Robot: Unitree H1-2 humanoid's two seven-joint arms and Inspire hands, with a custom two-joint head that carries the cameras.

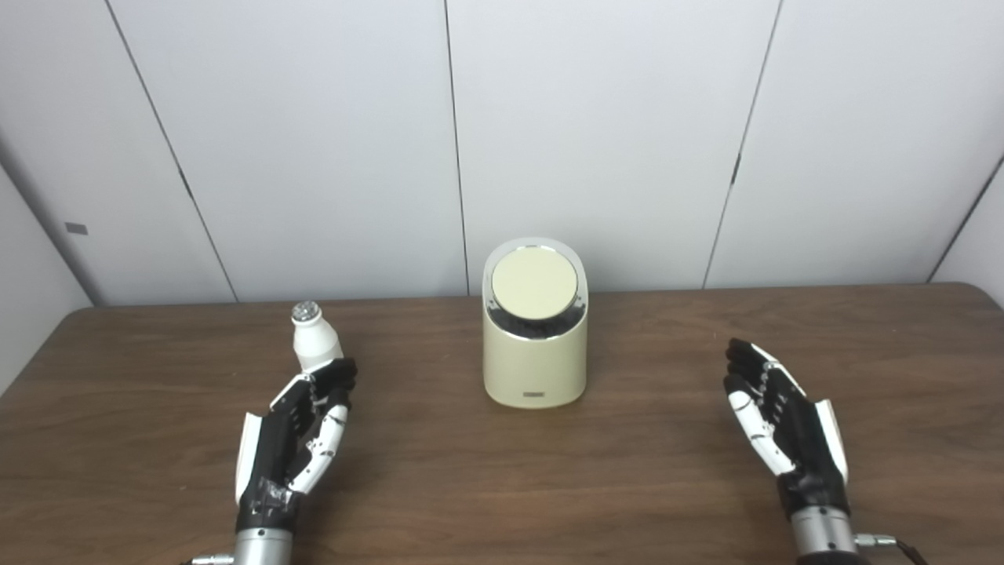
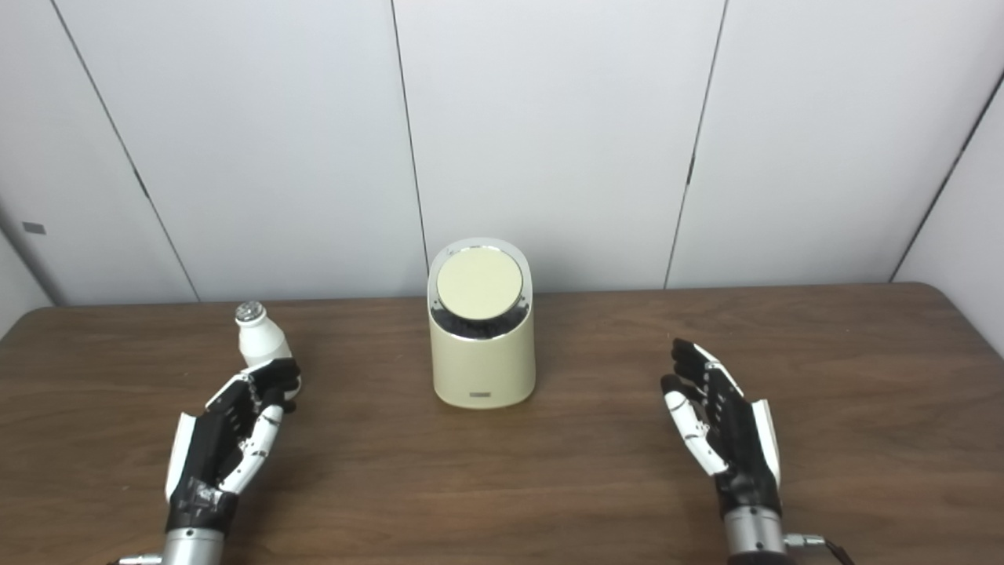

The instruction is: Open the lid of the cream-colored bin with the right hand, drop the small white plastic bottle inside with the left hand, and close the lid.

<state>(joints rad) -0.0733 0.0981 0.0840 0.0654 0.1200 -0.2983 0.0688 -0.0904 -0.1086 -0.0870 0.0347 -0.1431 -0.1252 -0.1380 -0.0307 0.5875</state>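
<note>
Nothing done yet: round lid [image 1: 535, 284] on the cream-colored cylindrical bin [image 1: 535, 369] sitting closed. Small white plastic bottle [image 1: 313, 339] standing upright just beyond left hand [image 1: 294, 439] fingertips. Right hand [image 1: 784, 424] waiting, well apart. Both hands' fingers spread, holding nothing.

The wood-grain table [image 1: 549, 471] looks matt, the cream bin [image 1: 535, 369] smooth plastic with a glossy chrome rim [image 1: 579, 310].

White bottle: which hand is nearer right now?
Left. The left hand is open just in front of the white bottle, its fingers overlapping the base. The right hand is open far across the table, beyond the cream bin.
</note>
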